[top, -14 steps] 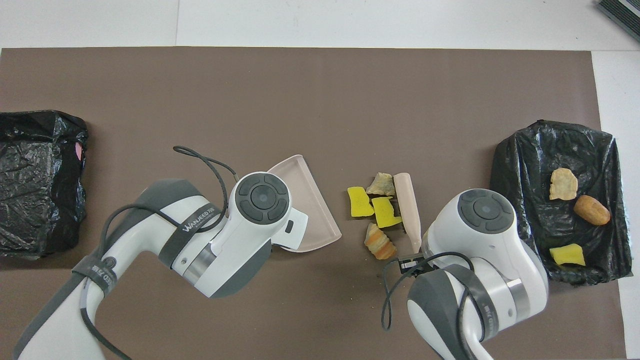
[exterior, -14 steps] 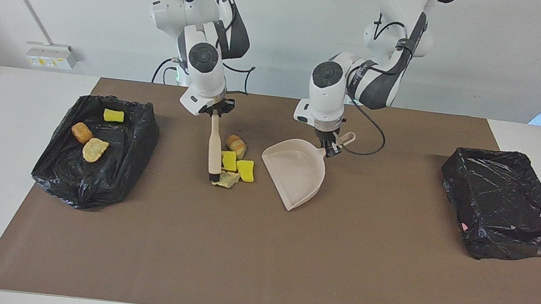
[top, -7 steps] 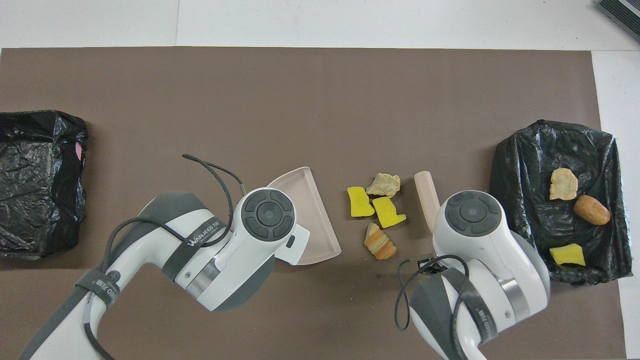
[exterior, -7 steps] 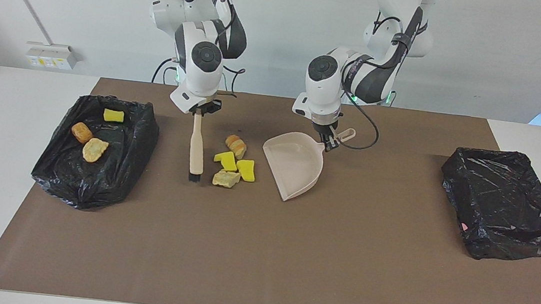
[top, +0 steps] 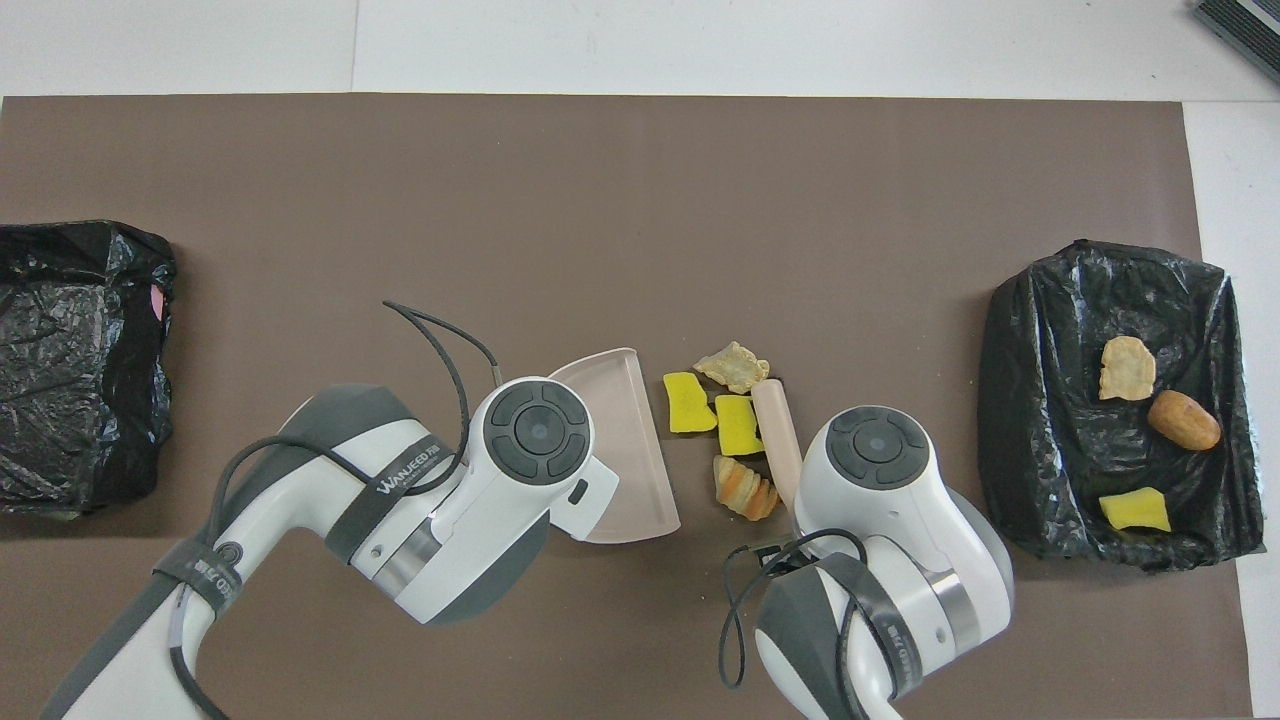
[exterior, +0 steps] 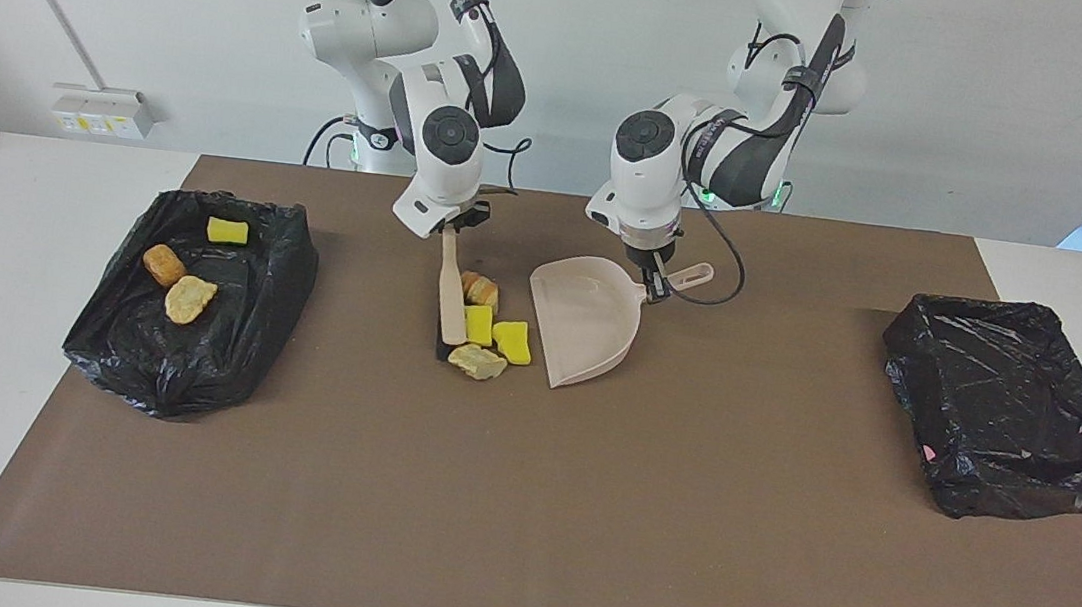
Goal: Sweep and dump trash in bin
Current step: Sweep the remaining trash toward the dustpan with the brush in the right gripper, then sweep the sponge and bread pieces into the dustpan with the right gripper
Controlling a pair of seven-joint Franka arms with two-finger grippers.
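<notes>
Four pieces of trash lie in a tight pile on the brown mat: two yellow sponge bits (exterior: 479,323) (top: 685,403), a tan lump (exterior: 477,362) (top: 733,365) and an orange bread lump (exterior: 479,289) (top: 745,487). My right gripper (exterior: 448,226) is shut on a beige brush (exterior: 449,294) (top: 778,440), whose bristles touch the mat against the pile. My left gripper (exterior: 654,283) is shut on the handle of the beige dustpan (exterior: 589,324) (top: 625,430). The pan's open edge rests on the mat, facing the pile and almost touching it. In the overhead view the wrists hide both grippers.
A black-bag-lined bin (exterior: 223,361) (top: 1030,400) at the right arm's end of the table holds three pieces: one yellow, one orange, one tan. A second black-lined bin (exterior: 1013,403) (top: 70,360) stands at the left arm's end. The brown mat (exterior: 518,522) stretches farther from the robots.
My right gripper pulled the brush back toward the right arm's end, then swept it into the pile, pushing the trash close to the pan. The dustpan shifted slightly toward the pile.
</notes>
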